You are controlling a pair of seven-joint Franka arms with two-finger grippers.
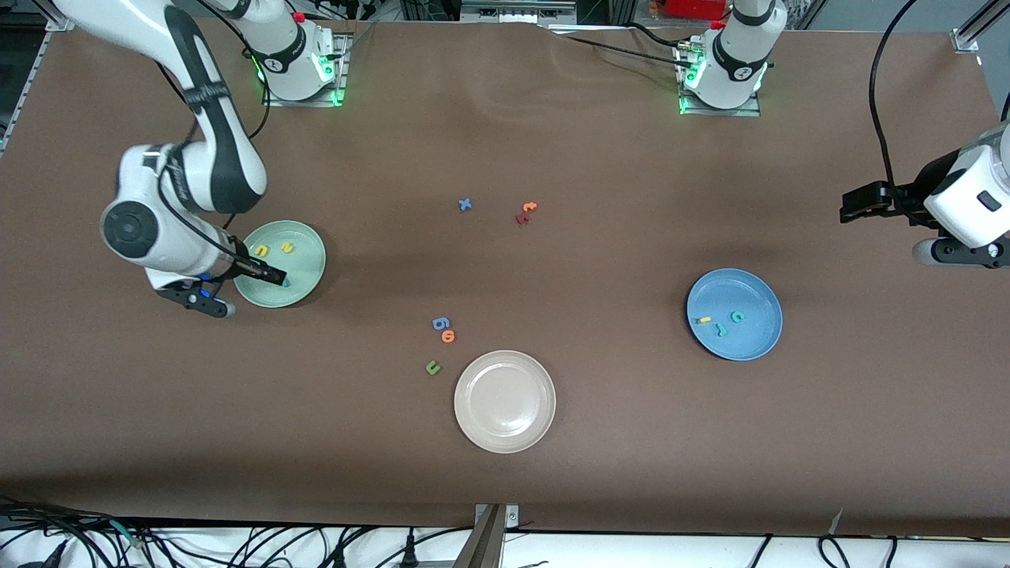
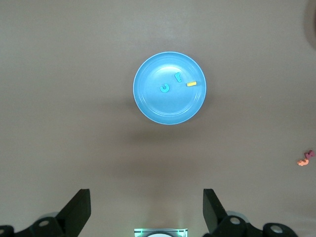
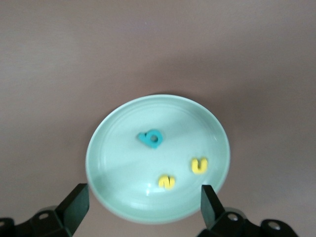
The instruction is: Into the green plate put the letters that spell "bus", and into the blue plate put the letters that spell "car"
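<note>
Jaws of the right gripper (image 3: 143, 205) stand apart over the green plate (image 3: 111, 148), empty; the teal b (image 3: 150, 138), yellow u (image 3: 199, 165) and s (image 3: 167, 182) lie below them. Left gripper (image 2: 146, 210) waits, jaws wide, well away from the blue plate (image 2: 148, 103) holding c, a, r, so both words look sorted.
</note>
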